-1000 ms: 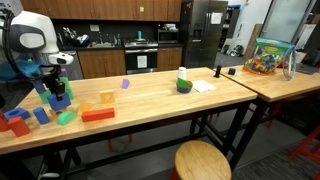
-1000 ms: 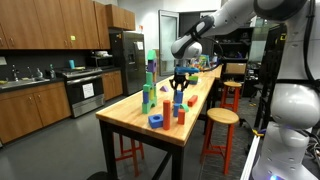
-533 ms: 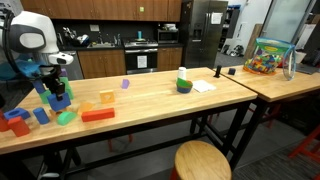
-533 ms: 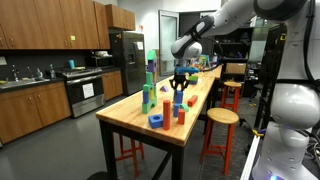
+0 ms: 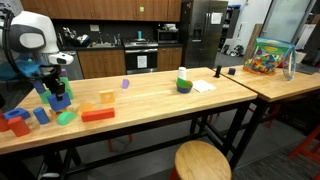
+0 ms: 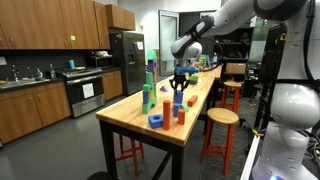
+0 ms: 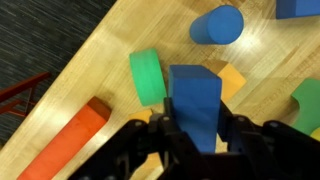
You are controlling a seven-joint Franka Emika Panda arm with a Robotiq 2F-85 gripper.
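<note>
The Robotiq gripper (image 7: 196,138) is clamped on a tall blue rectangular block (image 7: 194,100). In the wrist view its two black fingers (image 7: 160,135) bear on opposite faces of the blue block, which stands upright between them above the light wooden butcher-block table (image 7: 110,35). Whether the base of the blue block rests on the table cannot be determined. A green half-round block (image 7: 147,78) lies on its side just beside the blue block. A flat orange-yellow piece (image 7: 233,80) lies directly behind the blue block and is partly hidden by it. A blue cylinder (image 7: 217,25) stands farther beyond the blue block. A long orange bar (image 7: 65,140) lies near the blue block on the green half-round block's side, close to the table edge. A green block (image 7: 308,105), cut off by the frame, sits on the opposite side. In an exterior view the gripper (image 5: 57,90) holds the blue block (image 5: 61,100) near one end of the table, with the green half-round block (image 5: 66,117) and orange bar (image 5: 97,114) in front of it and a red block (image 5: 17,122) nearby. Well apart from the blue block are a green bowl (image 5: 184,84), a white paper sheet (image 5: 204,87) and a clear plastic box of coloured toys (image 5: 267,57). A round wooden stool (image 5: 202,160) stands below the table. In an exterior view the gripper (image 6: 179,88) hangs near a tall tower of green and blue blocks (image 6: 150,80), a blue ring (image 6: 156,121) and a red cylinder (image 6: 181,116).
</note>
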